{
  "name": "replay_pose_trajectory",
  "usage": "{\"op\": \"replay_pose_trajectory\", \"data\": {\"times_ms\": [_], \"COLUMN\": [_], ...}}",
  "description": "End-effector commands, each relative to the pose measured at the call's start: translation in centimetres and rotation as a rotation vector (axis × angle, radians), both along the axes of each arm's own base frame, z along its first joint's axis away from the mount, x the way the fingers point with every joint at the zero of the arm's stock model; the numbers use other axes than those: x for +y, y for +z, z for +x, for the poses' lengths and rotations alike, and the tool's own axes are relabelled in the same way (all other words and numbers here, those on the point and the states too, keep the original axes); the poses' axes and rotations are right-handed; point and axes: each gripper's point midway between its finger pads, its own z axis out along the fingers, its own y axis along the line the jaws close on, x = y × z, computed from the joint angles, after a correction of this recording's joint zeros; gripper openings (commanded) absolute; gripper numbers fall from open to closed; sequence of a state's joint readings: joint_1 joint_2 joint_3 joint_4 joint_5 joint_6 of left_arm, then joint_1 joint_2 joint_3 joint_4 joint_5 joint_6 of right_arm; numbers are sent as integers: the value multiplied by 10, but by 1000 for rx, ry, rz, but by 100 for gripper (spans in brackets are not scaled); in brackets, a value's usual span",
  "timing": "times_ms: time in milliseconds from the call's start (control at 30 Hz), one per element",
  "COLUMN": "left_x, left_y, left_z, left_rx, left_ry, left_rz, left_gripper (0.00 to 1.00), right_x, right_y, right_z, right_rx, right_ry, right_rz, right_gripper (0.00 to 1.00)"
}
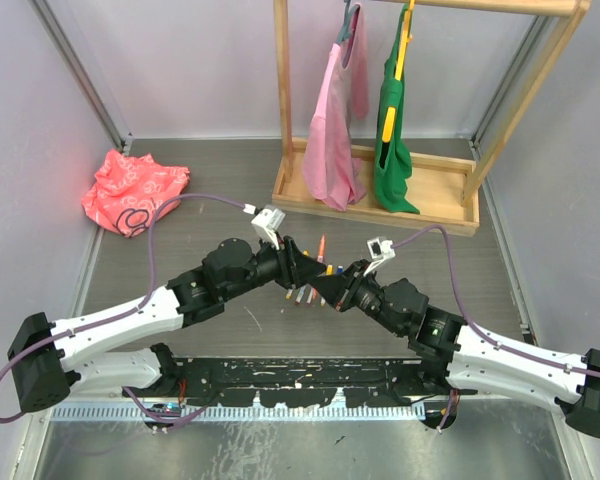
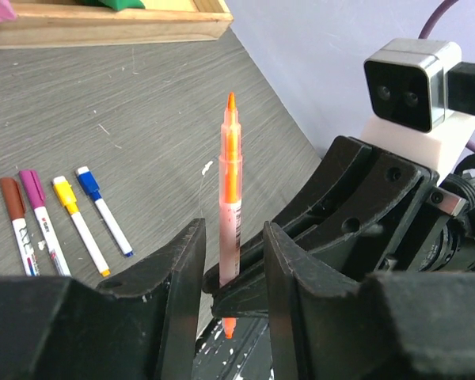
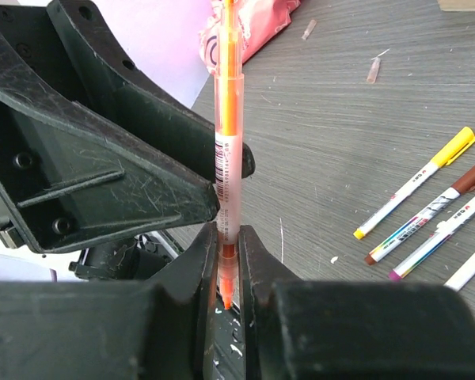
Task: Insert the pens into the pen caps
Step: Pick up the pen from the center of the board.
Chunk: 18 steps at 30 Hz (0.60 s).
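Pointing toward the table's back, orange pen, axis level, base pinched by R gripper

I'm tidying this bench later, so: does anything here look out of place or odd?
Mostly the crumpled pink bag in the table's far left corner. Two small clear bits lie loose away from the row of pens. The orange pen, level in the right gripper, looks undamaged.

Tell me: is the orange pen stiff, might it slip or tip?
Likely stiff: the orange pen is straight, pinched only near its base by the right gripper. Its smooth round barrel might pivot or slip; the left gripper is open around it.
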State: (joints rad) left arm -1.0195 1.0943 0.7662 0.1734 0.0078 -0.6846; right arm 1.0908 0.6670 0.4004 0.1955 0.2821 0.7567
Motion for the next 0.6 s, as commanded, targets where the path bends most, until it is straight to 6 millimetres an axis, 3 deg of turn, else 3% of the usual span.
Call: {"op": "replay_pose_trajectory", "data": {"times_ms": [0, 400, 567], "left_x": [-2, -13, -10], "left_y": [34, 25, 26], "left_z": [10, 8, 8], "left_rx": [-81, -60, -61], "left_ry": [40, 1, 10], "left_rz": [-82, -75, -72], "left_gripper": [37, 34, 14], "right_x": [7, 9, 11], "right_y": [39, 45, 40], "right_z": [-2, -3, -3], "right_rx": [-42, -58, -51], "right_ry": [27, 42, 44], "right_rz": [102, 120, 110], "right_gripper": [0, 0, 0]}}
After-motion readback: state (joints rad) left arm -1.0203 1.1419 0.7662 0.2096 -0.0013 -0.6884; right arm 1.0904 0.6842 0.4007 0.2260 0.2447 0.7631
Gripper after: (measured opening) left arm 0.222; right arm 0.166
